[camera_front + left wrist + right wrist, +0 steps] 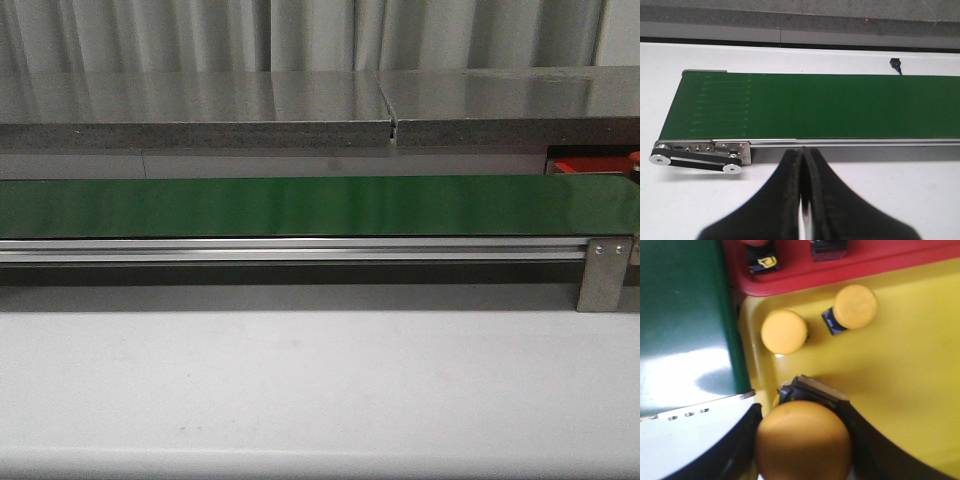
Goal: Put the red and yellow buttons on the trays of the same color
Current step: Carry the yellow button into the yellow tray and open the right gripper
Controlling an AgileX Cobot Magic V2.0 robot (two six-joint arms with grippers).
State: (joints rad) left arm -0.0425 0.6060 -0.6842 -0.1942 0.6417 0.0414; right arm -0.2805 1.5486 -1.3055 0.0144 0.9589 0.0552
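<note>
The green conveyor belt (300, 205) lay bare from end to end, with open table (320, 390) before it. In the yellow tray (910, 370), two loose yellow buttons (784, 331) (855, 306) crowded the corner by the belt and the red tray (840, 270); the rest of its floor was free.
</note>
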